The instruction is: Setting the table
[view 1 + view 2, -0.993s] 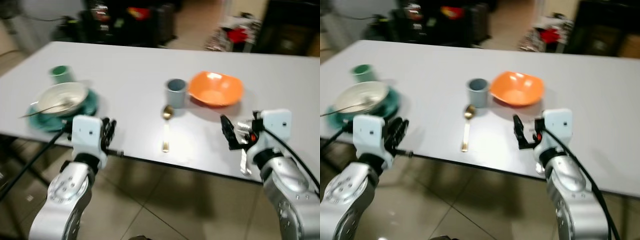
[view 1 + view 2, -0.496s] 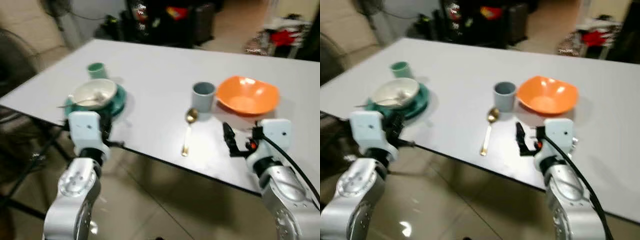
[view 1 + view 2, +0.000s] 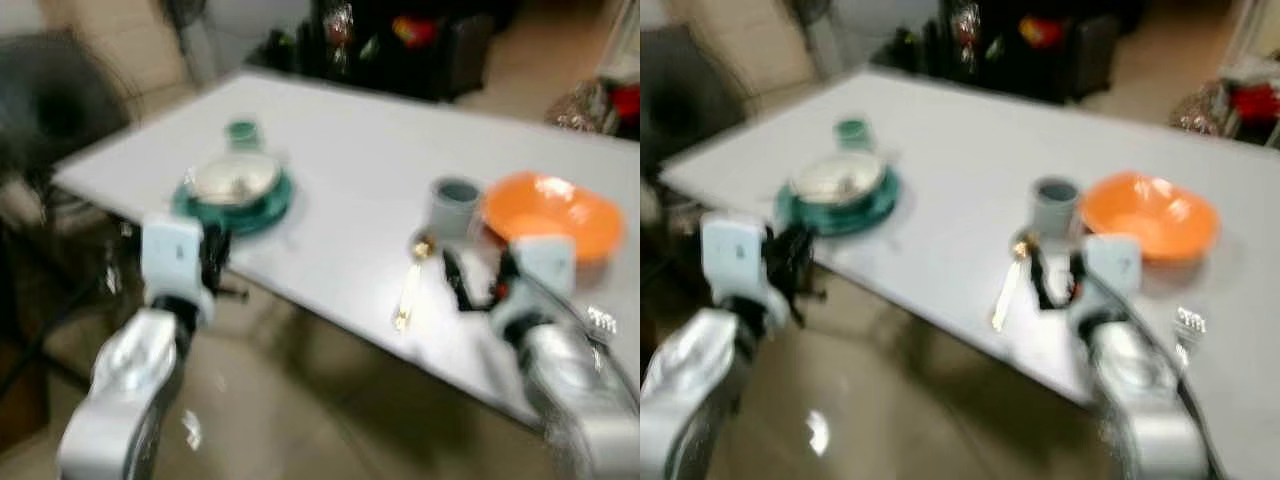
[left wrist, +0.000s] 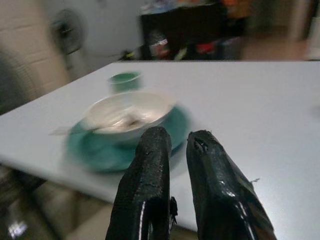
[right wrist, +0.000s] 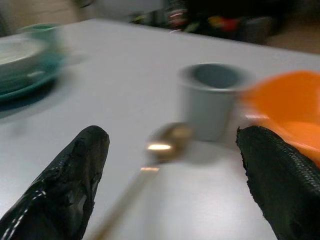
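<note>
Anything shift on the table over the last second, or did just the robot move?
Only the camera swung; the whole picture shifted, blurred. Nothing was taken or let go. The gold spoon still lies beside the grey cup and orange bowl; the white bowl stays on its green plate. The right gripper stays open, the left gripper nearly shut.

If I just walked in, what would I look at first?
Probably the bright orange bowl on the white table, with a grey cup and a gold spoon next to it. Across the table a white bowl sits on a teal plate. The right gripper hangs open near the spoon.
</note>
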Tool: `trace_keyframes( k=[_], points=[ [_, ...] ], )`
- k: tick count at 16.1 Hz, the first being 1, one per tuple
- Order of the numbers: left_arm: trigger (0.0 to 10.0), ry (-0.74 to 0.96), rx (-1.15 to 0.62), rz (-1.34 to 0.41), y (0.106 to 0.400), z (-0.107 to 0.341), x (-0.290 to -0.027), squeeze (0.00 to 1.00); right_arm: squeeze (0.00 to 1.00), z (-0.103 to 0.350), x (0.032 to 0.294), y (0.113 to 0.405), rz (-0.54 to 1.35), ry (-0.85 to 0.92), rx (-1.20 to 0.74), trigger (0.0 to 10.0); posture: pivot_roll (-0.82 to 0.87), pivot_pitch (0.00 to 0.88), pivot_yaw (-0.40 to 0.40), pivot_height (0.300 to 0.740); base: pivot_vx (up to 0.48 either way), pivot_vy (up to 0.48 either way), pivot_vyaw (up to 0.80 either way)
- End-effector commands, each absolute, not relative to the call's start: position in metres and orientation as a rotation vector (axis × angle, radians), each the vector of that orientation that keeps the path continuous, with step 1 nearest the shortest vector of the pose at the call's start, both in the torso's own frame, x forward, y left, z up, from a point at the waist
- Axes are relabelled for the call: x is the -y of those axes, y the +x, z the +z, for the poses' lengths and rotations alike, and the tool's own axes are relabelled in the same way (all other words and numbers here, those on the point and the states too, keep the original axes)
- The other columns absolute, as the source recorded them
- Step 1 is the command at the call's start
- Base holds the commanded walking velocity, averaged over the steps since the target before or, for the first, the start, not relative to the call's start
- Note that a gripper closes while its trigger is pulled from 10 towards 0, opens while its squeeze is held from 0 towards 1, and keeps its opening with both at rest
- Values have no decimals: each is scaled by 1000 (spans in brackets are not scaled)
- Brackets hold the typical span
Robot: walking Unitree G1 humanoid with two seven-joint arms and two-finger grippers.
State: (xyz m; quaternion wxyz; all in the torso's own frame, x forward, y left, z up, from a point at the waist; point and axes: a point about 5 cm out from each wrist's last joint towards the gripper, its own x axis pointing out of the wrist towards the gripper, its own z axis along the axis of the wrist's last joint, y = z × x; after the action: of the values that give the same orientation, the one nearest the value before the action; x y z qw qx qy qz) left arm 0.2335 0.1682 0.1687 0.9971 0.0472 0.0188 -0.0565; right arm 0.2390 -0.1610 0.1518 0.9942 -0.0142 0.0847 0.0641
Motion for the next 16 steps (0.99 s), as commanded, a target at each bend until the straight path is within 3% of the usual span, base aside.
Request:
trace_keyframes(
  k=[1,6,9,10,12,16],
  points=[
    [10000,102,-50,-107,233,168,-167,0,1000,154,162,239,133,-33,-148,10000,-53,0,62,740,0,0,800],
    [10000,90,-60,-98,232,169,-166,0,1000,151,161,249,154,-28,-155,10000,-38,0,36,740,0,0,800],
    [10000,84,-65,-92,234,170,-168,0,980,153,158,247,162,53,-159,10000,-47,0,54,740,0,208,140],
    [10000,84,-66,-93,234,170,-167,0,0,153,158,247,154,57,-156,10000,-51,0,58,740,0,326,0],
    [10000,85,-69,-104,235,171,-167,0,0,156,159,248,120,-9,-114,10000,-55,0,65,740,0,326,0],
    [10000,89,-66,-112,236,172,-165,0,0,153,157,247,174,19,-138,10000,-45,0,60,740,0,322,0]
  ],
)
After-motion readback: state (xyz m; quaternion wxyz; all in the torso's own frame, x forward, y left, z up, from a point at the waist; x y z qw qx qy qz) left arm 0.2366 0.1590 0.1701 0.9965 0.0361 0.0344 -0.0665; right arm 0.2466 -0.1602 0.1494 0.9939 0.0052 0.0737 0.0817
